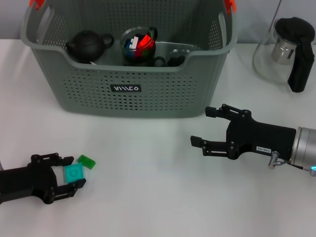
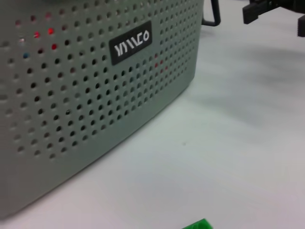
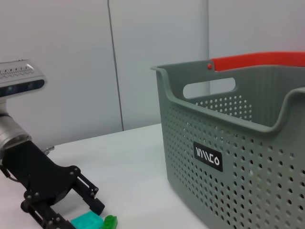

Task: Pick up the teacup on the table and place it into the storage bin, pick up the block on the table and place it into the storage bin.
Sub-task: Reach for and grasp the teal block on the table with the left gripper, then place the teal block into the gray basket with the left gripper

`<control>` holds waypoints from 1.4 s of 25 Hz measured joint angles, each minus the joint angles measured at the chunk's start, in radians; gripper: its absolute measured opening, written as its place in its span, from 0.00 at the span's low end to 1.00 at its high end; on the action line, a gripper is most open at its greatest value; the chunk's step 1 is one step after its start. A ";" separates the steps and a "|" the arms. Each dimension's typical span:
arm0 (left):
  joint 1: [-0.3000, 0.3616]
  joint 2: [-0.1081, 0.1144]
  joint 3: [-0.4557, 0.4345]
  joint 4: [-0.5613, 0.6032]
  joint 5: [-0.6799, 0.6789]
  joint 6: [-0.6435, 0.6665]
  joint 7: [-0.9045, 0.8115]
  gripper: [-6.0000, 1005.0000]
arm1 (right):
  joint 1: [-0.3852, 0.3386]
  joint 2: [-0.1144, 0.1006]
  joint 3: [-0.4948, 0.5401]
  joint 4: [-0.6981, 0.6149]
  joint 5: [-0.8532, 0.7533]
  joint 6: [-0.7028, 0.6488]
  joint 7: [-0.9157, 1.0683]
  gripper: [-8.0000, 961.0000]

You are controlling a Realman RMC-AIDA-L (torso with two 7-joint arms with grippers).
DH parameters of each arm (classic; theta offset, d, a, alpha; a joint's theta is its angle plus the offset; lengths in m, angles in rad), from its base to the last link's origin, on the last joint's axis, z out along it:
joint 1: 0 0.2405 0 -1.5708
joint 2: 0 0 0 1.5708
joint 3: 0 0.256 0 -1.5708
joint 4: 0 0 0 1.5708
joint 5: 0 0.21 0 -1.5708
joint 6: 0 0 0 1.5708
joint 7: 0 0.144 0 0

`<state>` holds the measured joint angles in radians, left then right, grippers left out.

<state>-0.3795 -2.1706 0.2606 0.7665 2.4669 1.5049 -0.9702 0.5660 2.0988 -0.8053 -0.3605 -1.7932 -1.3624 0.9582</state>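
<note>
The grey-green perforated storage bin (image 1: 163, 94) stands at the back of the white table and also shows in the left wrist view (image 2: 95, 95) and the right wrist view (image 3: 248, 157). Inside it are a dark teapot (image 1: 88, 45) and a glass teacup (image 1: 138, 45) holding red, blue and white pieces. A teal block (image 1: 74, 173) lies on the table at the front left, between the fingers of my left gripper (image 1: 73, 173), which is open around it. A small green block (image 1: 86, 161) lies just beside it. My right gripper (image 1: 202, 127) is open and empty at the right.
A glass pitcher (image 1: 281, 54) with a black handle stands at the back right. Another glass item (image 1: 174, 57) lies in the bin. The right wrist view shows the teal block (image 3: 88, 222) and the green block (image 3: 110, 222) by the left gripper.
</note>
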 joint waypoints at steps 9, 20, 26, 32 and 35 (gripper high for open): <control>0.001 0.000 -0.008 -0.005 -0.002 -0.019 0.001 0.66 | 0.000 0.000 -0.003 0.000 0.000 -0.001 0.000 0.98; -0.004 0.002 -0.028 0.011 -0.003 -0.004 -0.062 0.43 | -0.003 -0.001 -0.004 0.000 -0.003 -0.005 0.001 0.98; -0.007 0.003 -0.025 0.020 0.006 0.004 -0.083 0.41 | -0.004 -0.002 -0.005 0.000 -0.001 -0.005 0.001 0.98; -0.011 0.008 -0.060 0.037 -0.007 0.092 -0.085 0.41 | -0.006 -0.002 -0.003 0.000 0.000 -0.008 0.001 0.98; -0.020 0.015 -0.100 0.059 -0.046 0.187 -0.097 0.41 | -0.007 -0.002 -0.003 0.000 0.000 -0.009 0.001 0.98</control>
<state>-0.3995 -2.1560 0.1603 0.8258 2.4212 1.6917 -1.0670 0.5588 2.0970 -0.8082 -0.3605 -1.7931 -1.3714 0.9587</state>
